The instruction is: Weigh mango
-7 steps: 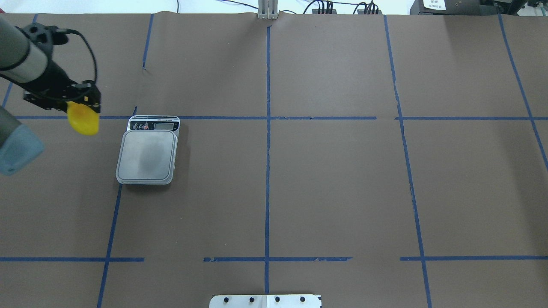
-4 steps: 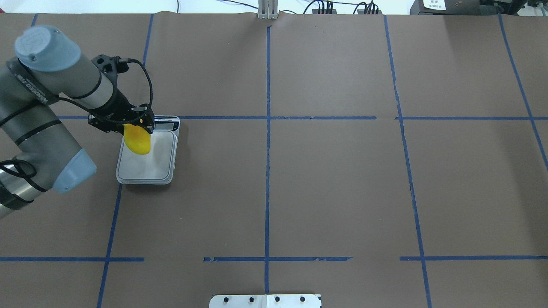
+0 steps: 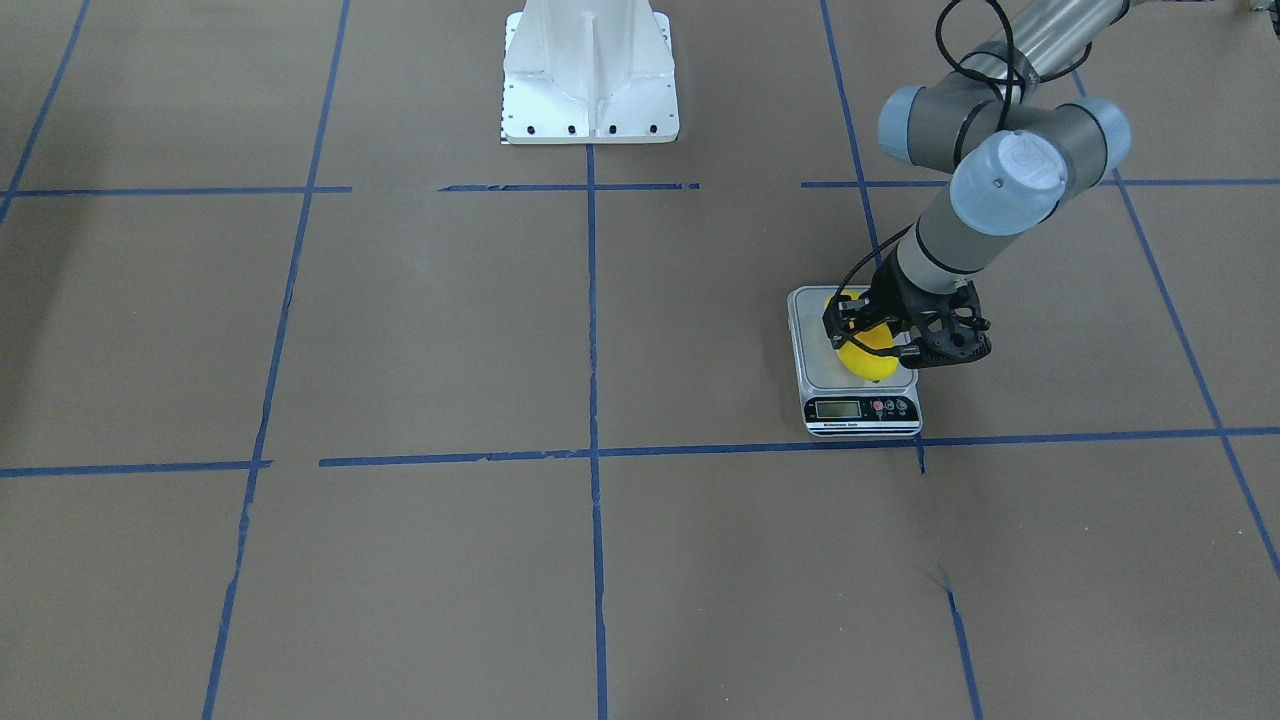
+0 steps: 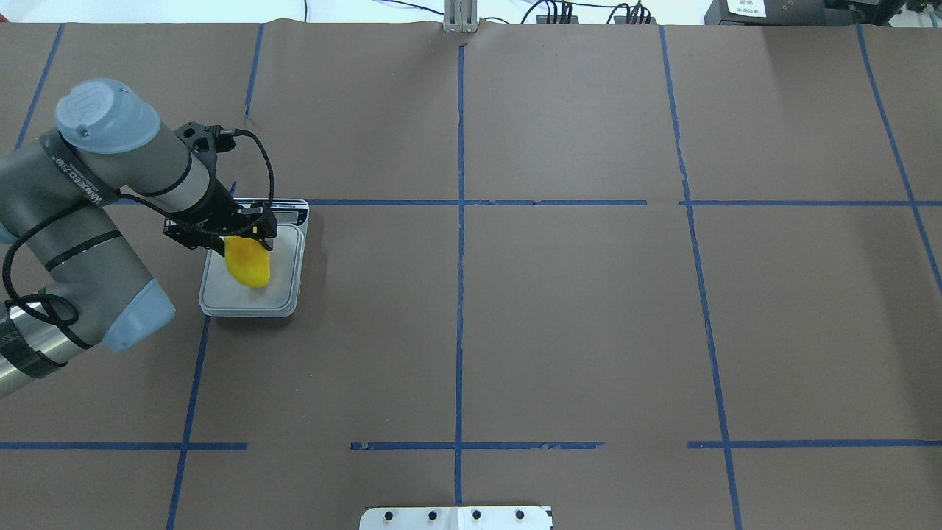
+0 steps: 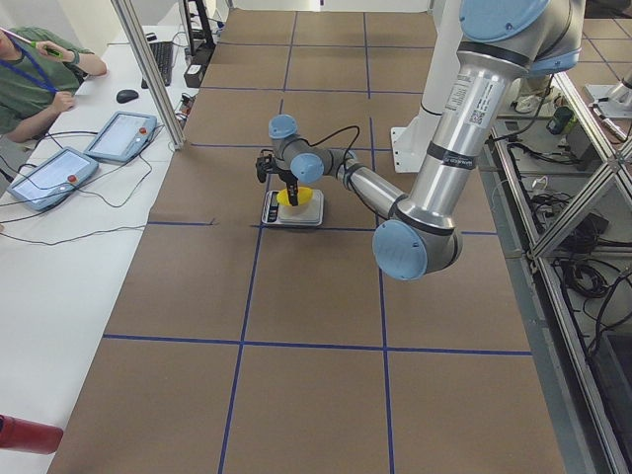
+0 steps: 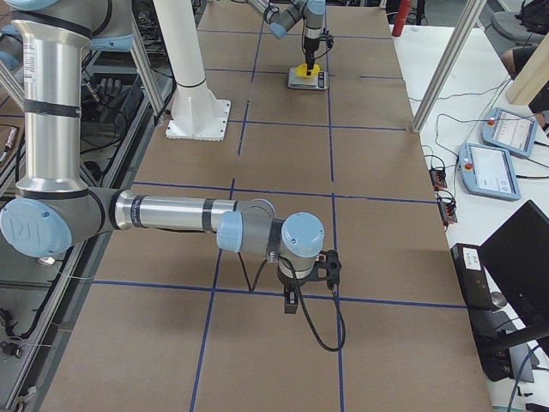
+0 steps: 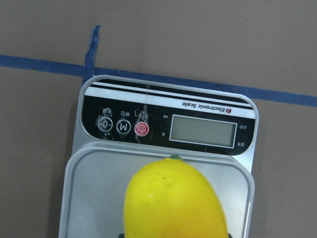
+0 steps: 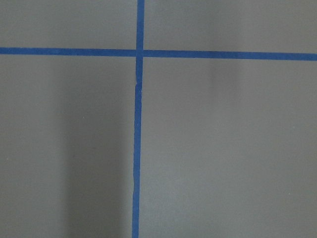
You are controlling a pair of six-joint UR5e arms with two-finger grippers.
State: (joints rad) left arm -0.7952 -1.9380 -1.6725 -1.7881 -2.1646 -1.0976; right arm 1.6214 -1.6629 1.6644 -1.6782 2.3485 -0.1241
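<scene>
Yellow with an orange blush, the one mango (image 4: 249,263) lies level in my left gripper (image 4: 246,237), whose jaws hold it around its middle. Directly below the jaws lies the one scale (image 4: 285,283). The fruit is over the grey platform (image 7: 89,198), inside the rim on both sides. I cannot tell whether its underside touches the plate. Beyond the jaws, on the side away from the robot, sits the scale's control panel: one display (image 7: 203,130), blank, and three round buttons (image 7: 122,126). A blue tape line (image 7: 39,63) runs just past the panel's far edge. On every side of the jaws, past the scale's rim, bare brown paper (image 4: 574,316) covers the table. Of my two arms, the second is well apart from the scale. My right gripper (image 6: 292,302) points down at the paper, and I cannot tell how its jaws stand. Its wrist camera shows one tape crossing (image 8: 137,52).
</scene>
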